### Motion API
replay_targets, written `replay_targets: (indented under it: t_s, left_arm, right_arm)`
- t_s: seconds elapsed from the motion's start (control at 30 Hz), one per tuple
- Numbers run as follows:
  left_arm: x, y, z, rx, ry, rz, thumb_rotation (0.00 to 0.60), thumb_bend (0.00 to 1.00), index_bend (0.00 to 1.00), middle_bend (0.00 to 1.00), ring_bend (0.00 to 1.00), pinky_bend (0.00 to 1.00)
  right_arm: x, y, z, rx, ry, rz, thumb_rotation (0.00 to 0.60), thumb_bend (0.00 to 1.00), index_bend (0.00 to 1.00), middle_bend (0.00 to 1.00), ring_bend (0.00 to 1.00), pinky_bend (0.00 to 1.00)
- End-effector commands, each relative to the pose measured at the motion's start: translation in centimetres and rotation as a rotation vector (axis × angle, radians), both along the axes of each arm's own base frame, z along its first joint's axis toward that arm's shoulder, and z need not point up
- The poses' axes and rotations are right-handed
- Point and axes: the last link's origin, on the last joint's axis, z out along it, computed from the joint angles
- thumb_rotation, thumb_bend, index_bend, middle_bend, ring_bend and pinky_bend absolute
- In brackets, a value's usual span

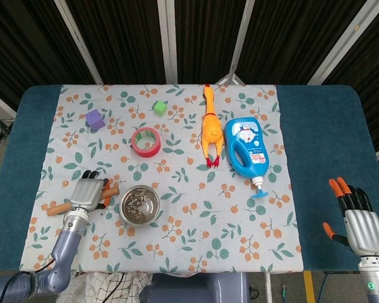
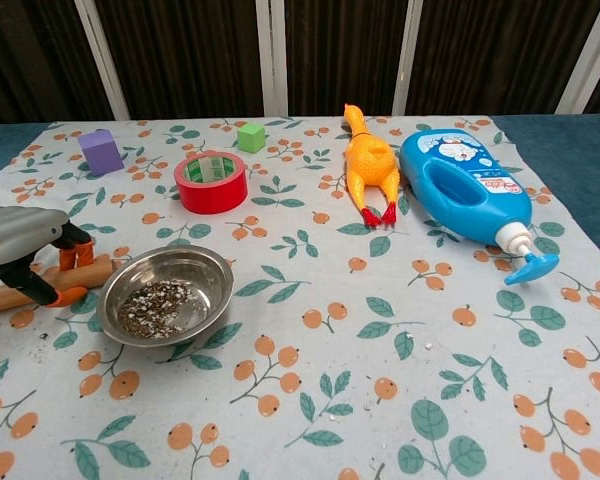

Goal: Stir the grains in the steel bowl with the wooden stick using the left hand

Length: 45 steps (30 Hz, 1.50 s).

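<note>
The steel bowl (image 1: 139, 205) with grains (image 2: 155, 305) in its bottom stands on the floral cloth at the front left. Just left of it lies the wooden stick (image 1: 58, 207), slanted, its right end close to the bowl's rim. My left hand (image 1: 88, 192) is over the stick's middle. In the chest view the left hand (image 2: 20, 240) has its thumb in front of the stick (image 2: 0, 297) and its fingers behind it, gripping it. My right hand (image 1: 361, 222) is over the table's front right corner, fingers spread, holding nothing.
A red tape roll (image 1: 146, 141) lies behind the bowl. A purple cube (image 1: 95, 119) and a green cube (image 1: 159, 108) sit further back. A rubber chicken (image 1: 209, 129) and a blue pump bottle (image 1: 246, 148) lie to the right.
</note>
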Motion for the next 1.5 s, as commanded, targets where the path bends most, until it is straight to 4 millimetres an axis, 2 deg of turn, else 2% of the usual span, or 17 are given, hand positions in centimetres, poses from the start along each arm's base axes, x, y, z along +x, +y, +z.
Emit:
replay_targets:
  t_s: [0.03, 0.3, 0.67, 0.83, 0.93, 1.03, 1.07, 1.27, 1.5]
  left_arm:
    - [0.1, -0.1, 0.1, 0.003, -0.005, -0.008, 0.6, 0.88, 0.55, 0.62, 0.19, 0.13]
    - [0.3, 0.1, 1.2, 0.036, -0.04, -0.021, 0.6, 0.94, 0.57, 0.64, 0.19, 0.13]
    - [1.9, 1.5, 5.1, 0.14, -0.136, -0.053, 0.6, 0.94, 0.57, 0.64, 0.2, 0.13]
    - [3.6, 1.9, 6.8, 0.212, -0.275, -0.096, 0.6, 0.94, 0.58, 0.65, 0.2, 0.13]
    - [4.8, 1.8, 7.4, 0.271, -0.426, -0.149, 0.6, 0.93, 0.58, 0.65, 0.2, 0.13]
    - [5.6, 1.5, 7.1, 0.286, -0.538, -0.169, 0.6, 0.93, 0.58, 0.65, 0.2, 0.13]
    - [7.2, 1.2, 6.7, 0.281, -0.655, -0.185, 0.6, 0.93, 0.58, 0.65, 0.2, 0.13]
    - [9.4, 0.6, 5.4, 0.287, -0.888, -0.251, 0.6, 0.92, 0.59, 0.67, 0.22, 0.15]
    - [10.8, 0.3, 3.9, 0.275, -1.018, -0.289, 0.6, 0.92, 0.61, 0.69, 0.22, 0.15]
  right_arm:
    - [0.0, 0.0, 0.0, 0.0, 0.0, -0.001, 0.6, 0.32, 0.0, 0.0, 0.0, 0.0]
    - [0.0, 0.0, 0.0, 0.0, -0.001, -0.005, 0.6, 0.32, 0.0, 0.0, 0.0, 0.0]
    - [0.0, 0.0, 0.0, 0.001, -0.008, -0.015, 0.6, 0.32, 0.0, 0.0, 0.0, 0.0]
    - [0.0, 0.0, 0.0, -0.003, -0.011, -0.015, 0.6, 0.32, 0.0, 0.0, 0.0, 0.0]
    - [0.0, 0.0, 0.0, -0.005, -0.015, -0.013, 0.6, 0.32, 0.0, 0.0, 0.0, 0.0]
    - [0.0, 0.1, 0.0, -0.002, -0.022, -0.017, 0.6, 0.32, 0.0, 0.0, 0.0, 0.0]
    - [0.1, 0.1, 0.0, -0.003, -0.026, -0.017, 0.6, 0.32, 0.0, 0.0, 0.0, 0.0]
    - [0.0, 0.0, 0.0, -0.001, -0.033, -0.02, 0.6, 0.32, 0.0, 0.0, 0.0, 0.0]
    - [-0.1, -0.1, 0.0, -0.002, -0.046, -0.03, 0.6, 0.32, 0.0, 0.0, 0.0, 0.0]
